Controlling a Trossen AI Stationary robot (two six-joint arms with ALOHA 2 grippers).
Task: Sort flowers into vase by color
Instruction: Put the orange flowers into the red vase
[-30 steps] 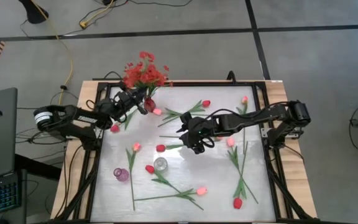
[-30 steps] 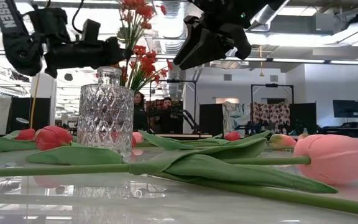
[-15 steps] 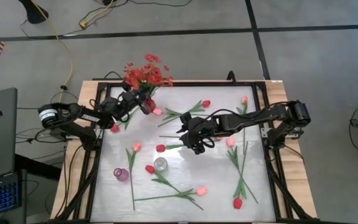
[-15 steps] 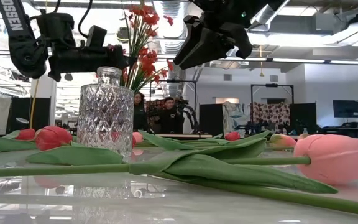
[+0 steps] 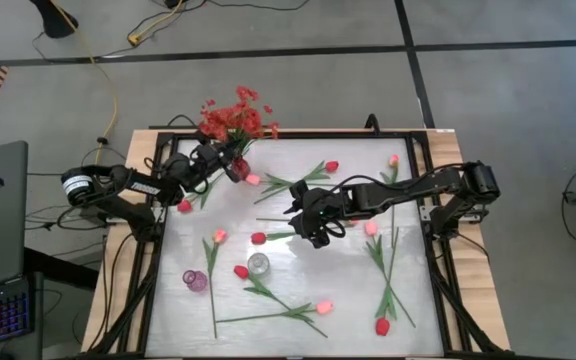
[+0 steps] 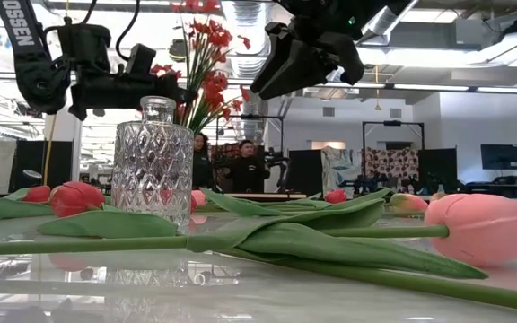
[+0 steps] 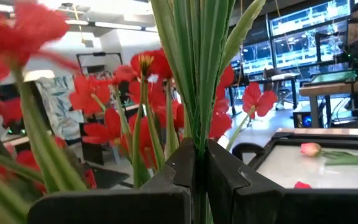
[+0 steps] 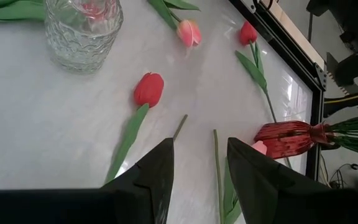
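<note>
- At the table's (image 5: 423, 215) far left corner, the left gripper (image 5: 225, 160) is clamping the green stems of a spray of red blossoms (image 5: 232, 118), its jaws closed tight on them, right above a dark red vase (image 5: 240, 169) standing by the far edge.
- Near the left edge, a red tulip (image 5: 185, 206) and a pink tulip (image 5: 220, 236) are lying flat, and a small purple vase (image 5: 196, 280) is sitting toward the near left corner.
- Toward the middle, a clear glass vase (image 5: 258, 264) is standing beside another red tulip (image 5: 258, 238).
- Over the table's centre, the right gripper (image 5: 313, 227) is hanging with its jaws partly open, gripping nothing.
- Along the right side, more pink and red tulips are lying scattered, one red bud (image 5: 381, 326) resting close to the near right corner.
</note>
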